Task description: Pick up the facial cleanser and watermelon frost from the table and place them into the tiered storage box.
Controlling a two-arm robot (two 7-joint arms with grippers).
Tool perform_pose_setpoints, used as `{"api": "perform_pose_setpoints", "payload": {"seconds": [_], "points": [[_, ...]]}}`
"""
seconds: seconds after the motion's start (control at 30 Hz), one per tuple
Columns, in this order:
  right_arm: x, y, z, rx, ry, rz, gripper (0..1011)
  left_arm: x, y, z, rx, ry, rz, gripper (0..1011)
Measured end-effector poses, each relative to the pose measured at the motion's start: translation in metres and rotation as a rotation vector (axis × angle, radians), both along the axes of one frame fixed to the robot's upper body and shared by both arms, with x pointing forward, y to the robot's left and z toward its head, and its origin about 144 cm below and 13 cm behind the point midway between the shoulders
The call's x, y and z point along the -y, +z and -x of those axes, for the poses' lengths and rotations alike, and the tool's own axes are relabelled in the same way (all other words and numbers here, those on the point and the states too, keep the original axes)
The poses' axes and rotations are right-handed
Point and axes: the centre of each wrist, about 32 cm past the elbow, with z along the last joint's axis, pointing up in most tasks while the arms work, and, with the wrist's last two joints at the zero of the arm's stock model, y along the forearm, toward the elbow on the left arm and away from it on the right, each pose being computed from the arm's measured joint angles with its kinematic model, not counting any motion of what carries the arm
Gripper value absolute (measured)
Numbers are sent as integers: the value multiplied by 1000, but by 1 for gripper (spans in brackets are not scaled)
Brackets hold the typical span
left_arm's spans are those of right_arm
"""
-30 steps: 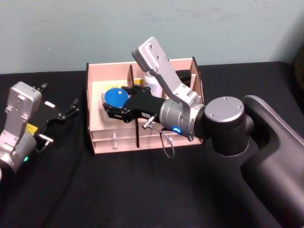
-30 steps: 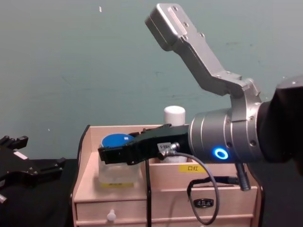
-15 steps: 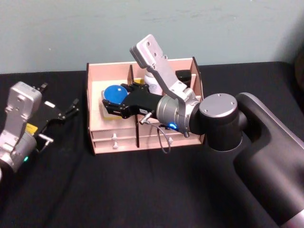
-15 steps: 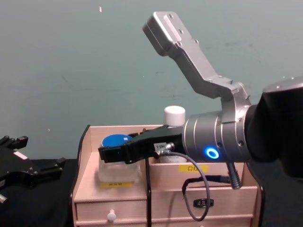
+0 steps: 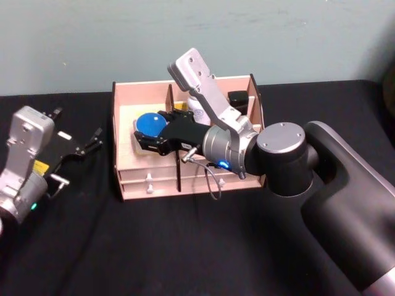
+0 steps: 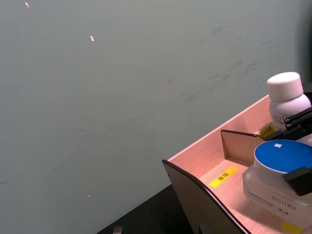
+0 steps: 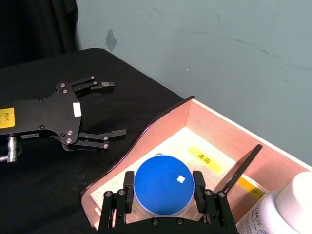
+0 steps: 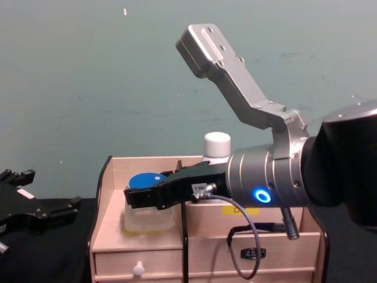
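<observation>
One blue-lidded jar (image 7: 163, 185) stands upright, lid up, in the tiered storage box (image 5: 123, 111)'s left compartment. The right end effector (image 7: 164, 191) clasps its lid; the left end effector (image 5: 86, 146) is spread wide left of the box.

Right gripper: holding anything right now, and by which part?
The right gripper straddles the round blue lid of the clear jar in the pale wooden tiered storage box, one finger per side. Both fingers touch it. The left gripper holds nothing.

Yellow labels (image 7: 204, 159) on the tiered storage box (image 5: 123, 105) carry dark characters; print on the white bottle (image 6: 286, 105) is illegible.
</observation>
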Motion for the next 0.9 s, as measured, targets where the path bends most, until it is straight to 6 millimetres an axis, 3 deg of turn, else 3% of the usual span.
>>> {"api": "perform_pose_setpoints", "payload": {"seconds": [0.2, 0.53, 0.9], "points": [[0, 0, 0, 0, 1, 0, 734, 0, 0, 0, 0, 0, 0, 1010], [1, 0, 1, 2, 0, -4, 1000, 0, 0, 0, 0, 0, 0, 1010], [10, 15, 15, 155, 4, -26, 1002, 0, 0, 0, 0, 0, 0, 1010]]}}
